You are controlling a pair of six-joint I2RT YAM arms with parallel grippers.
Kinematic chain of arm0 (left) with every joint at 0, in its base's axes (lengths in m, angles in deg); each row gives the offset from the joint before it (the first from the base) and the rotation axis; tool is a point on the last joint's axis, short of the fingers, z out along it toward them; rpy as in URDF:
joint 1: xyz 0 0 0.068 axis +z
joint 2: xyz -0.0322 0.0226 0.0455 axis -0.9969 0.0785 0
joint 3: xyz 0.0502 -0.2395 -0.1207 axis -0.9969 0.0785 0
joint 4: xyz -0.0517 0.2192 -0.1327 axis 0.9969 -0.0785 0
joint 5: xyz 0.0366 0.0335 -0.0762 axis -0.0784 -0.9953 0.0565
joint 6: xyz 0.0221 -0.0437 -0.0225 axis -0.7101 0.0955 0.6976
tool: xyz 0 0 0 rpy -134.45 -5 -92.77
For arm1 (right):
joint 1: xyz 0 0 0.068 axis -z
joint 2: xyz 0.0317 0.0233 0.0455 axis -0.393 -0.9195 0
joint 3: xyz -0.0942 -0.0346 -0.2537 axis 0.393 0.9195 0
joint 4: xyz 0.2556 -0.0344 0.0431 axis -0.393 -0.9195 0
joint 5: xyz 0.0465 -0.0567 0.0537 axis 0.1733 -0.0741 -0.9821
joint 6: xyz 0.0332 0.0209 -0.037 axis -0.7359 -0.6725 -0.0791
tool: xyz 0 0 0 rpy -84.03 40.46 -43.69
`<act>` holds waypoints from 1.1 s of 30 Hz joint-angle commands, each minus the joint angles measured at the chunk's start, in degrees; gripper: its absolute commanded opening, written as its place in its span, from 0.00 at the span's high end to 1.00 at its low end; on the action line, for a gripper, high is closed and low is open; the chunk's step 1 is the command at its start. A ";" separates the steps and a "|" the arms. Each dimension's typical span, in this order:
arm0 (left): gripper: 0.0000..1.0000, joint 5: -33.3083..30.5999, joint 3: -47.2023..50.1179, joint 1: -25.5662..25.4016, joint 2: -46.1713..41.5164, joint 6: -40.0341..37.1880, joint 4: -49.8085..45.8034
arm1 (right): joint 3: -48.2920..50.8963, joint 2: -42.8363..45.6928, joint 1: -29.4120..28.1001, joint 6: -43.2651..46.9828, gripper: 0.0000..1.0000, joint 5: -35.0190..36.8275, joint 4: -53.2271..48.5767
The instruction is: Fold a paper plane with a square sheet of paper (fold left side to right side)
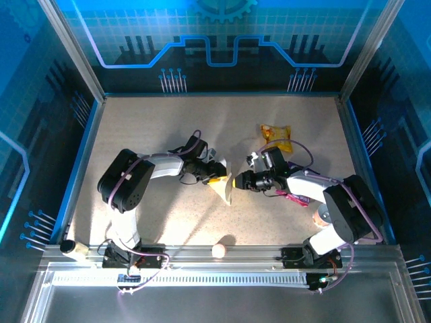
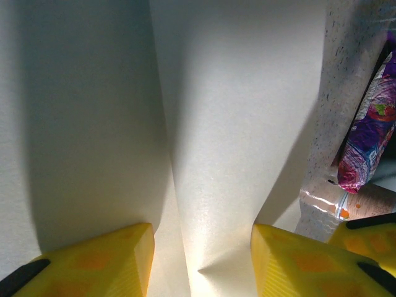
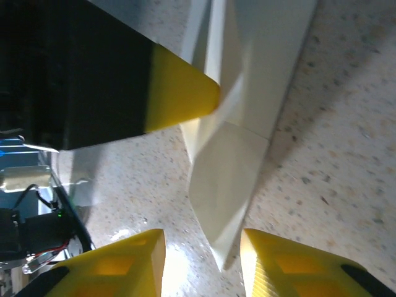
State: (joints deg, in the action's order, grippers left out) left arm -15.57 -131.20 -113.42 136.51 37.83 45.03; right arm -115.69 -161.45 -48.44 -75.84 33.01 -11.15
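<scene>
The sheet of paper (image 1: 223,190) lies mid-table, folded into a narrow white pointed shape like a paper plane, its tip toward the near edge. My left gripper (image 1: 214,173) stands over its upper part. In the left wrist view the yellow jaws (image 2: 203,238) are apart, with a raised ridge of the paper (image 2: 235,124) running between them. My right gripper (image 1: 237,180) is just right of the paper. Its jaws (image 3: 203,244) are open, and the paper's pointed end (image 3: 229,167) lies loose on the table between them. One of the left gripper's fingertips (image 3: 185,96) rests against the paper further up.
A yellow snack packet (image 1: 276,136) lies behind the right arm. A pink wrapper (image 1: 295,198) lies under the right forearm and is seen again (image 2: 371,136) in the left wrist view. A small pale ball (image 1: 219,250) and a roll (image 1: 67,247) sit by the near rail.
</scene>
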 commanded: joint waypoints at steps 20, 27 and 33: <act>0.53 -0.47 -0.90 -0.38 2.30 -1.76 -4.12 | -5.42 -12.12 1.93 -8.13 0.62 -2.07 10.58; 0.54 -0.49 -1.05 -0.49 2.50 -1.97 -4.46 | -5.77 -12.73 1.92 -8.44 0.66 -1.02 9.55; 0.53 -0.44 -1.35 -0.47 2.66 -2.41 -4.86 | -6.47 -13.83 1.92 -8.43 0.73 -1.41 9.57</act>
State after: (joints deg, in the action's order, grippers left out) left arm -15.50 -132.16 -113.42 136.97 37.44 43.65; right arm -120.72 -174.32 -47.37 -83.93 31.72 -1.31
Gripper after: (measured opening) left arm 0.465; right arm 0.280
